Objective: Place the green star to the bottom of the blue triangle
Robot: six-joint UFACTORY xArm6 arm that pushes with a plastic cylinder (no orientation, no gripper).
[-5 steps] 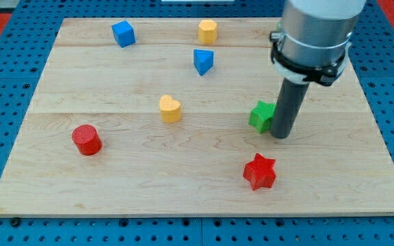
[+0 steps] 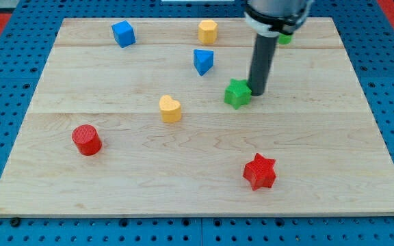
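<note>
The green star lies on the wooden board, below and to the right of the blue triangle. My tip stands right against the star's right side, touching it. The rod rises from there toward the view's top, where the arm's grey body covers part of the board's top edge.
A blue cube and a yellow block sit near the top. A yellow heart is left of the star. A red cylinder is at the left, a red star at the bottom right. A green block peeks out behind the arm.
My tip moved up and to the left, and the green star moved with it, closer to the blue triangle. A green block behind the arm came into sight.
</note>
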